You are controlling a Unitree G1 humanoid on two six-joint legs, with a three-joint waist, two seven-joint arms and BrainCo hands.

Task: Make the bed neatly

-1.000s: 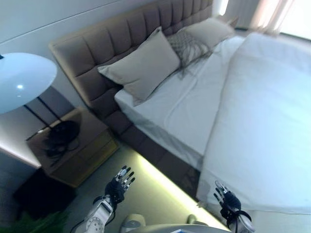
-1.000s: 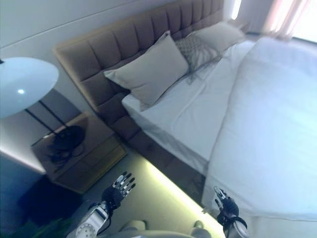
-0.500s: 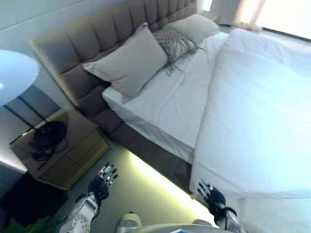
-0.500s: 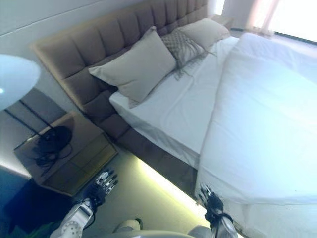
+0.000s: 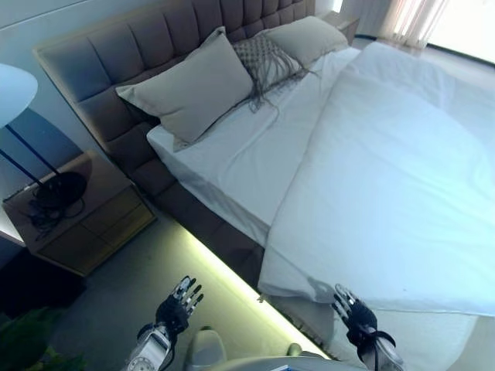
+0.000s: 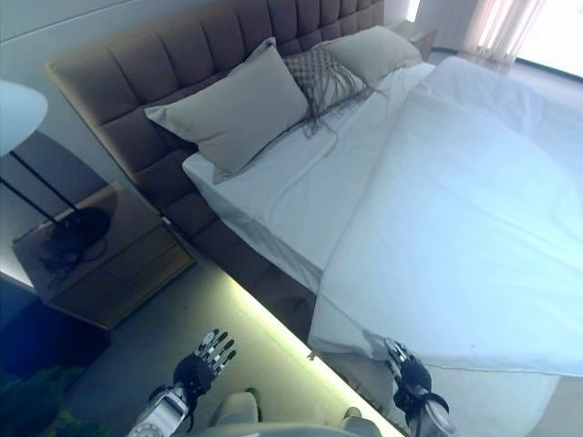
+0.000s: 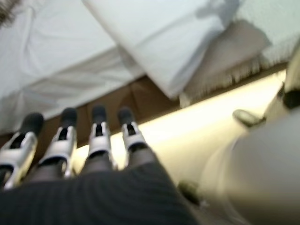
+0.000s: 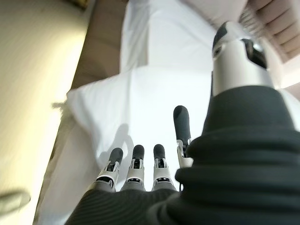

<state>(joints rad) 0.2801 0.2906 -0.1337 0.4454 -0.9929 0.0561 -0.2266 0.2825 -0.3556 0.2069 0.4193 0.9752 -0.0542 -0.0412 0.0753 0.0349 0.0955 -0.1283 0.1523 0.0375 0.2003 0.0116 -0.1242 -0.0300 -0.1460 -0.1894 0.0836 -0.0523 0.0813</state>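
Left eye view: nightstand (image 5: 73, 220) left of the bed (image 5: 255, 154); left hand (image 5: 176, 305), fingers straight, empty, over the floor beside it; white duvet (image 5: 387, 178) on the bed; right hand (image 5: 356, 317), likewise empty, now farther from the duvet's corner, along its edge.

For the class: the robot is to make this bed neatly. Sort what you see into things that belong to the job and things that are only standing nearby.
Belonging to the job:
white duvet, pulled short of the pillows
bare sheet
large pillow
patterned cushion
far pillow
left hand and right hand, both open, holding nothing

Only nearby:
nightstand
lamp
headboard
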